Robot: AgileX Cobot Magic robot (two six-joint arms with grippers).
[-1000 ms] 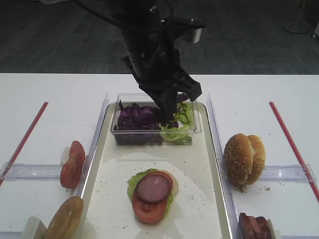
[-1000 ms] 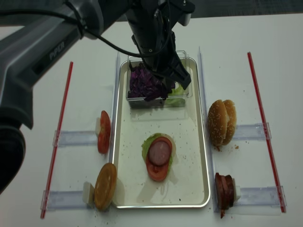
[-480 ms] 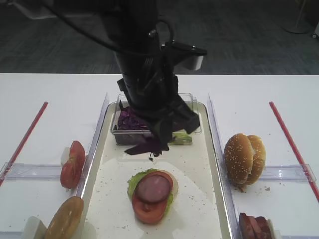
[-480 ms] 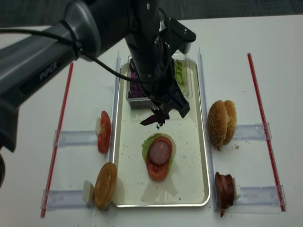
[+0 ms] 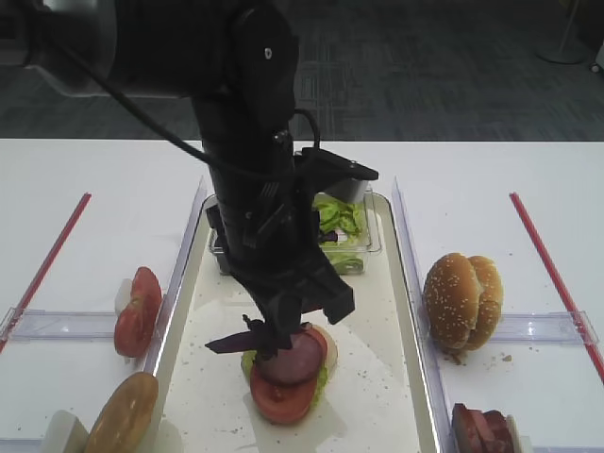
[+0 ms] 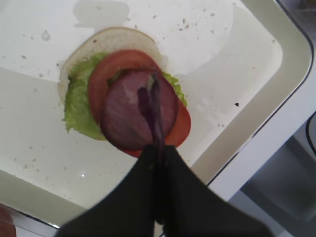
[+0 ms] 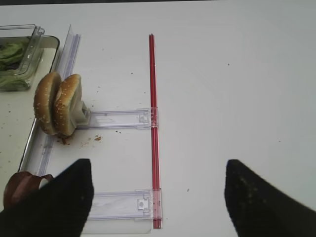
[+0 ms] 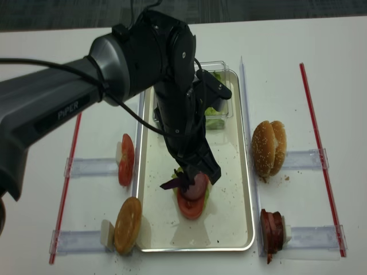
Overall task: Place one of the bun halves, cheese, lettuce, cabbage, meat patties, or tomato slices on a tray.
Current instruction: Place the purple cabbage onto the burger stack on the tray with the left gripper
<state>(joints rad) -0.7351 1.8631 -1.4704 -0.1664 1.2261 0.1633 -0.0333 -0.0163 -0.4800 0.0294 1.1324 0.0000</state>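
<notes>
The left gripper (image 5: 280, 342) is down low over the middle of the tray (image 5: 392, 377), pinched tight on a small wisp of purple cabbage (image 5: 241, 340) that sticks out to one side of its fingertips. In the left wrist view the strand dangles right over the meat patty (image 6: 138, 108), close above it or just grazing it; I can't tell which. That patty sits on a tomato slice (image 6: 180, 129), which sits on lettuce (image 6: 79, 111), with what looks like a pale bun base (image 6: 116, 37) underneath, so the stack on the tray is well along already. The cabbage, I'd say, is the piece in play, and it is not let go yet; the jaws need to open for it to count as placed. At the far end of the tray, the clear plastic box (image 5: 363, 236) shows green leaves. Off the tray there is plenty in reserve: tomato slices (image 5: 138, 311) and a bun half (image 5: 123, 413) on the left holders, a pair of sesame bun halves (image 5: 461, 302) and more patties (image 5: 481, 429) on the right. The right gripper (image 7: 155, 197) hangs idle above the right side of the table, its two fingers spread wide with nothing between them.
</notes>
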